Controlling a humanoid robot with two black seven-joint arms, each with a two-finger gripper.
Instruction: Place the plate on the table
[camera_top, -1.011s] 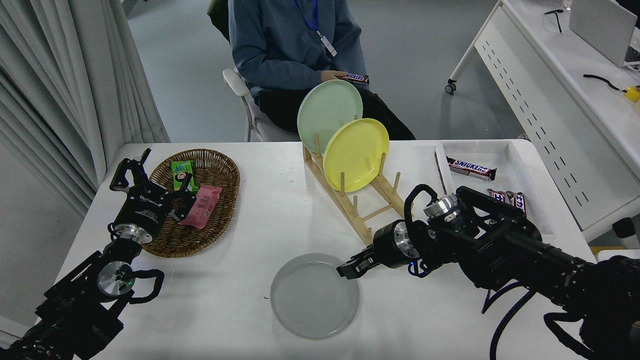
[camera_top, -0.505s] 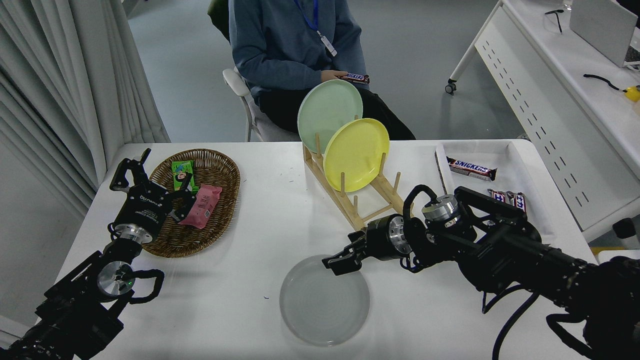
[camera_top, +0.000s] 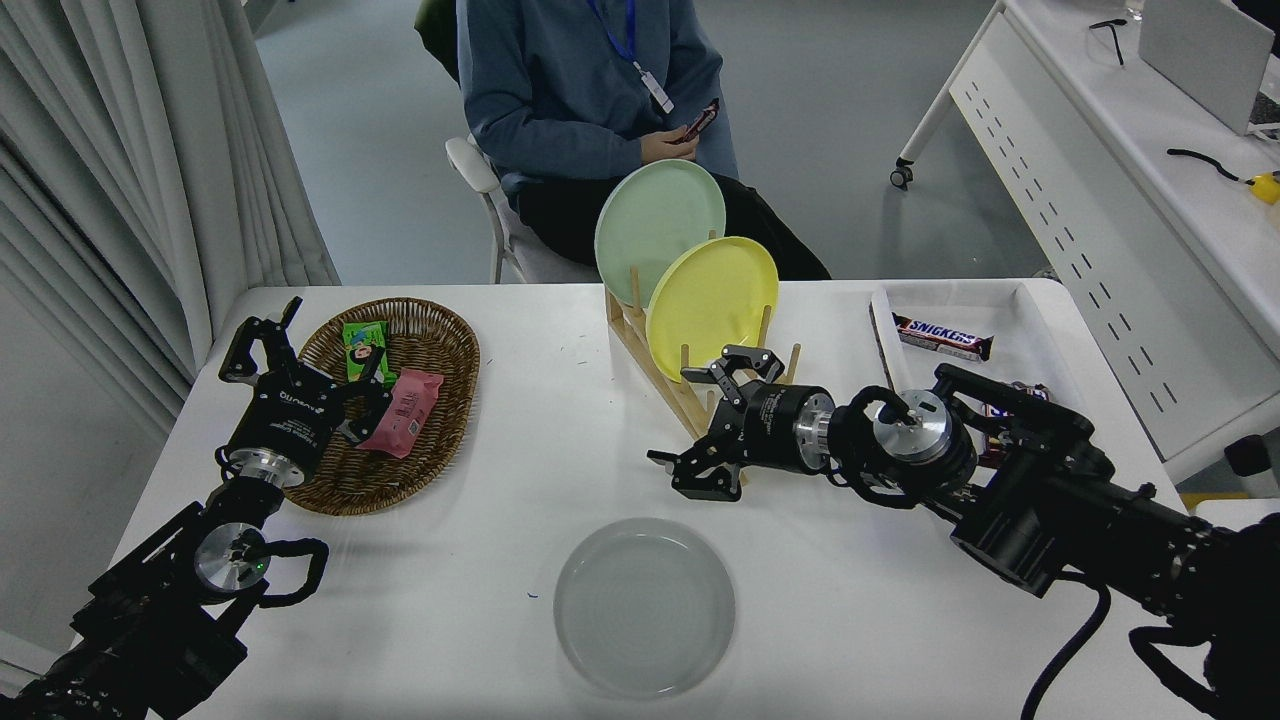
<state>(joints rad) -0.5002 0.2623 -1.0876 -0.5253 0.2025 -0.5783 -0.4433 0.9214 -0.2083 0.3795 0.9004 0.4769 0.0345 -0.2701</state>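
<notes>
Plate (camera_top: 644, 606) flat on table (camera_top: 520, 400), apart from right end effector (camera_top: 712, 424); its jaws spread wide, empty.

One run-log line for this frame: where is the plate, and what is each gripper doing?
plate: flat on table, released | right gripper: open, empty, by rack | left gripper: parked by basket

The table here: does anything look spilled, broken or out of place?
Nothing stands out. The grey plate lies flat on the white table, apart from the open right gripper. The yellow plate and green plate lean in the wooden rack.
</notes>
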